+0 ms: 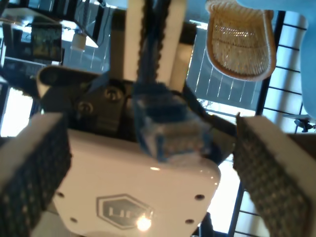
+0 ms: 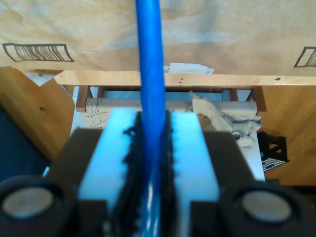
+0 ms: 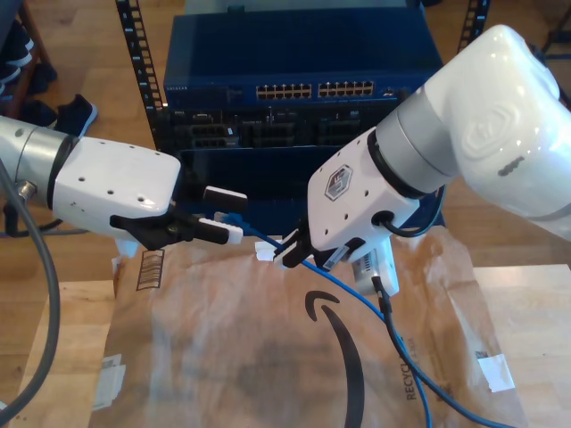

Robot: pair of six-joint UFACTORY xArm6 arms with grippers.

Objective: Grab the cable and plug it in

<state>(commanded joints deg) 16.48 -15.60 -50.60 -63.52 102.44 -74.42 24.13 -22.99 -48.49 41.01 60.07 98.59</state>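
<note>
- My second gripper (image 3: pixel 290 250) had its fingers (image 2: pixel 190 148) clenched tight on the cable (image 2: pixel 149 59). The thin blue line ran straight out between the two pads.
- The plug (image 1: pixel 170 126) stuck out well past those fingers. It pointed at my first gripper (image 3: pixel 223 214), so its long way ran from one gripper to the other.
- The fingers (image 1: pixel 34 168) of my first gripper were about half open and held nothing. The plug sat in front of them, near the gap, and I saw no pad touching it.
- So my first gripper was the free one nearest the plug. My second gripper already had the cable.
- Behind my second fingers, the rest of the cable (image 3: pixel 357 294) hung down and trailed over the brown paper (image 3: pixel 223 357) on the desk (image 3: pixel 53 357). It looked loose, so I guessed it could follow a move.
- The blue switch (image 3: pixel 303 36) with its rows of ports (image 3: pixel 312 90) stood beyond both sets of fingers, well apart from the plug. The plug lay sideways to the ports, not facing them.
- I thought the next move needed the plug turned to face a port.
- There was open room between the fingers and the switch. The two grippers were close together, though, so they could bump.
- The thick black cable (image 3: pixel 385 308) hung beside my second gripper, near the blue one, and might get in the way.
</note>
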